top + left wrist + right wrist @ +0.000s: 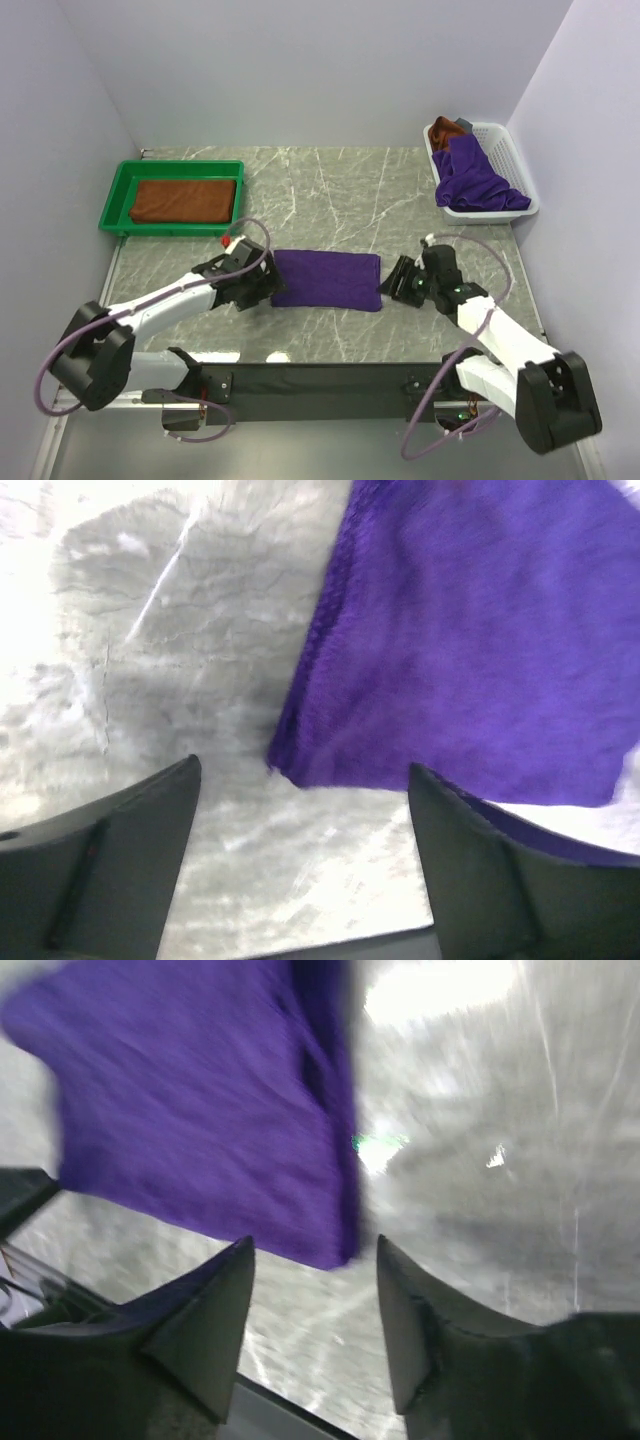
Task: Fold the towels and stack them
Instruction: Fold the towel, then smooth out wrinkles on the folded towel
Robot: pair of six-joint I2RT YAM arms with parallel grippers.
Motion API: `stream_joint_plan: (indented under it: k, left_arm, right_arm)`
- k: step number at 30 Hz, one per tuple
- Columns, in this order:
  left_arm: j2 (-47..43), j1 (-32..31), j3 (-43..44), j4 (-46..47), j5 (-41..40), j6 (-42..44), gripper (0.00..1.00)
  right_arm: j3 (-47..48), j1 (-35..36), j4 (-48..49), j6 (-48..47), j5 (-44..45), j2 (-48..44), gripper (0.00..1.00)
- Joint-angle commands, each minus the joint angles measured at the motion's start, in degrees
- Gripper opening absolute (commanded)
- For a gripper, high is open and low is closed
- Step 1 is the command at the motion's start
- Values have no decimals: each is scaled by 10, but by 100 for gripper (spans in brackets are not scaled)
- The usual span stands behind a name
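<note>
Marble table point(330, 190) (white-veined), purple towel point(328, 279), lilac walls point(300, 70)

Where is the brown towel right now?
In the top view, the brown towel lies flat inside the green tray, on the far left side of the table.

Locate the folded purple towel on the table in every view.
Top external: purple towel at picture centre.
Left wrist: purple towel fills the upper right.
Right wrist: purple towel fills the upper left.
Shared landmark: the grey veined table under it.
</note>
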Motion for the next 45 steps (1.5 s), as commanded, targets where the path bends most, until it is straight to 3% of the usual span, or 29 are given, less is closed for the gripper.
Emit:
stream_joint_plan:
  k: [1, 4, 6, 7, 10, 17, 22, 28, 34, 40, 45]
  left_arm:
    - [-46, -3, 58, -47, -42, 8, 93]
    - [-52, -1, 97, -54, -69, 26, 92]
    - [-48, 5, 107, -29, -88, 39, 90]
    - [-37, 10, 108, 21, -82, 53, 89]
    - [13, 30, 112, 104, -36, 64, 80]
    - [164, 43, 158, 235, 6, 70, 55]
    - [227, 72, 115, 308, 17, 45, 50]
    - [265, 106, 54, 373, 16, 24, 48]
    - [259, 119, 7, 393, 18, -3, 49]
    - [194, 111, 33, 340, 24, 6, 60]
    - [126, 94, 75, 284, 15, 23, 66]
  right_arm:
    - [52, 1, 6, -12, 47, -49, 63]
    - [43, 1, 93, 30, 24, -54, 64]
    - [21, 2, 219, 73, -1, -40, 64]
    - [13, 2, 306, 87, -4, -13, 64]
    - [11, 2, 434, 120, -23, 72, 63]
    - [31, 6, 626, 145, -47, 265, 60]
    - [11, 2, 734, 167, -17, 395, 57]
    - [-8, -9, 760, 201, 49, 456, 56]
    - [35, -14, 653, 169, 79, 431, 56]
    - [92, -13, 584, 111, 34, 379, 57]
    - [84, -5, 536, 101, 12, 294, 57]
